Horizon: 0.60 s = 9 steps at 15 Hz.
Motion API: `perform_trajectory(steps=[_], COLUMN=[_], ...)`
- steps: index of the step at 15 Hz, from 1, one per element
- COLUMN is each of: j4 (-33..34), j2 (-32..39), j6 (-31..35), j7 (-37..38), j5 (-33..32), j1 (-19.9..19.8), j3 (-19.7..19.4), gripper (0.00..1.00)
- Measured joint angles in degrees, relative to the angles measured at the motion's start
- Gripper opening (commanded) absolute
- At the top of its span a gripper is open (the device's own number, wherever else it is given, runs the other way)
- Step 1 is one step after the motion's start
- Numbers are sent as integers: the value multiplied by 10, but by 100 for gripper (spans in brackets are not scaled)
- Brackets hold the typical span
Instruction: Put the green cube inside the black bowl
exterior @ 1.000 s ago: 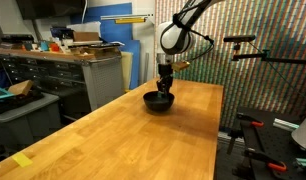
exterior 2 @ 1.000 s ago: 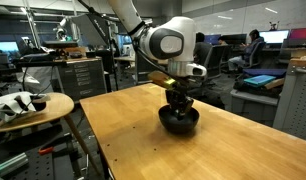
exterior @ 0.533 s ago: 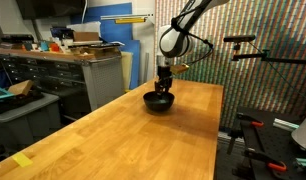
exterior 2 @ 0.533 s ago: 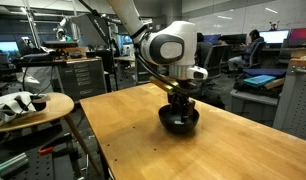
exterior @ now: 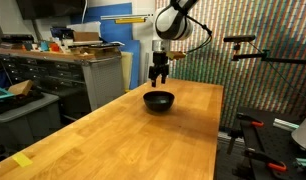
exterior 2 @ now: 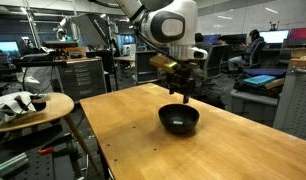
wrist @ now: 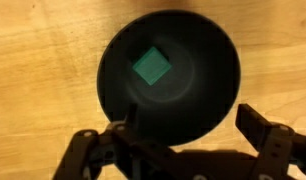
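Note:
The green cube (wrist: pixel 151 67) lies on the bottom of the black bowl (wrist: pixel 208 95), a little left of its middle, in the wrist view. The bowl (exterior: pixel 159 100) (exterior 2: pixel 179 119) stands on the wooden table in both exterior views. My gripper (exterior: pixel 160 81) (exterior 2: pixel 184 92) hangs straight above the bowl, clear of its rim, with its jaws open and nothing between them. In the wrist view the gripper (wrist: pixel 188 140) shows its two dark fingers spread wide at the bottom edge. From the first exterior view the cube is hidden inside the bowl.
The wooden table (exterior: pixel 133 140) (exterior 2: pixel 213 150) stretches toward the camera. A grey cabinet with clutter (exterior: pixel 63 70) stands beside it. A round stool-like stand with a white object (exterior 2: pixel 28 105) is close to the table's side. A black camera boom (exterior: pixel 253 50) reaches in.
The gripper has opened, let go of the green cube into the bowl, and risen from inside the bowl to well above its rim.

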Motion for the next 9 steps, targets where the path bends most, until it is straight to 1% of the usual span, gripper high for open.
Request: perform_trajectory(steps=[3,5,9], j4=[20,30,29], j2=[-45,-71,-82], j6=[-108,-157,-170], j7=[0,0,0], j5=[-1,-1,-1], j1=[1,1,1], j3=[0,0,0], gripper=[100,100,100])
